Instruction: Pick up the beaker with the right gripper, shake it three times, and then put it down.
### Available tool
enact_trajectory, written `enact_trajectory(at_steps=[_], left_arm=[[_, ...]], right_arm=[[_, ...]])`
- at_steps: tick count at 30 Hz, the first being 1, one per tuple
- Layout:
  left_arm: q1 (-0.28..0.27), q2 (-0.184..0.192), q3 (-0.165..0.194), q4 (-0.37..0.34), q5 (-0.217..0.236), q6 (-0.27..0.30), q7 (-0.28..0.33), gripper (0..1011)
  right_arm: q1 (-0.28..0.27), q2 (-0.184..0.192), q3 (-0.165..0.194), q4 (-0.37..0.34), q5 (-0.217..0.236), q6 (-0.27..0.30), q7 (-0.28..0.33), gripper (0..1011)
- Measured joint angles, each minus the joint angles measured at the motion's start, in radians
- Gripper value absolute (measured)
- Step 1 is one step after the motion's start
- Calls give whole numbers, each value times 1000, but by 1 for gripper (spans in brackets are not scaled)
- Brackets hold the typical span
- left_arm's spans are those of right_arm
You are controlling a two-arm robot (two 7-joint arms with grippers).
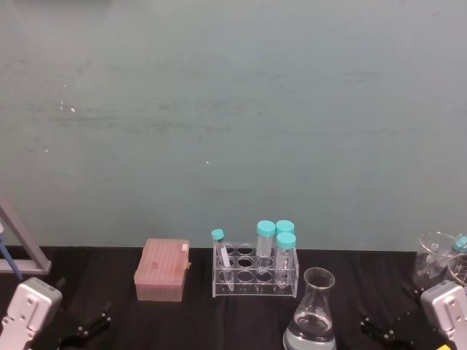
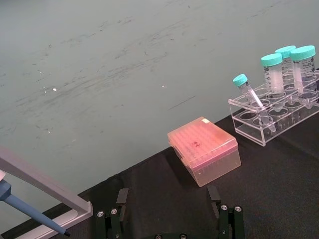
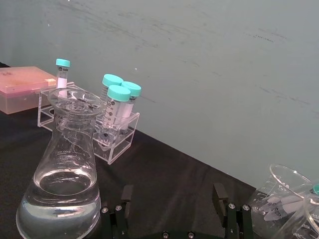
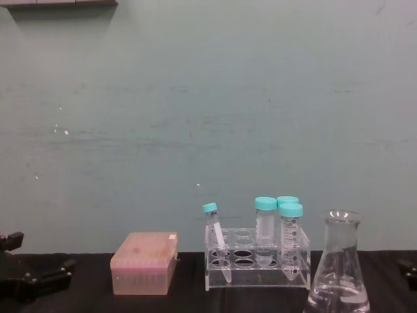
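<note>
**Flask stands to the left of the open right gripper**

The beaker stands upright on the black table, near the front edge and a little right of centre. It is just nearer to the robot than the right end of the clear tube rack and is partly filled with clear liquid. Its long axis is vertical, with the narrow neck and flared rim on top and the wide base on the table.

The right gripper hovers low over the table on the right side. Its two fingers are spread wide and nothing is between them. In the right wrist view the beaker is beside the gap, not inside it. So the beaker lies to the left of this gripper, near it but apart.

The left gripper is on the far left side of the table, also wide open and empty. It faces the pink tip box and is well apart from the beaker, so the right arm is clearly the nearer one.

I judge that the pick is not yet started. The next move needs the right gripper to travel left and take the neck from the side.
</note>
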Motion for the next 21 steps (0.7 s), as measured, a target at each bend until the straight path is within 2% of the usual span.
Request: enact_trajectory(at_steps=[21], left_arm=[[0, 0, 0, 0, 0, 0, 0, 1000]], right_arm=[[0, 0, 0, 0, 0, 0, 0, 1003]])
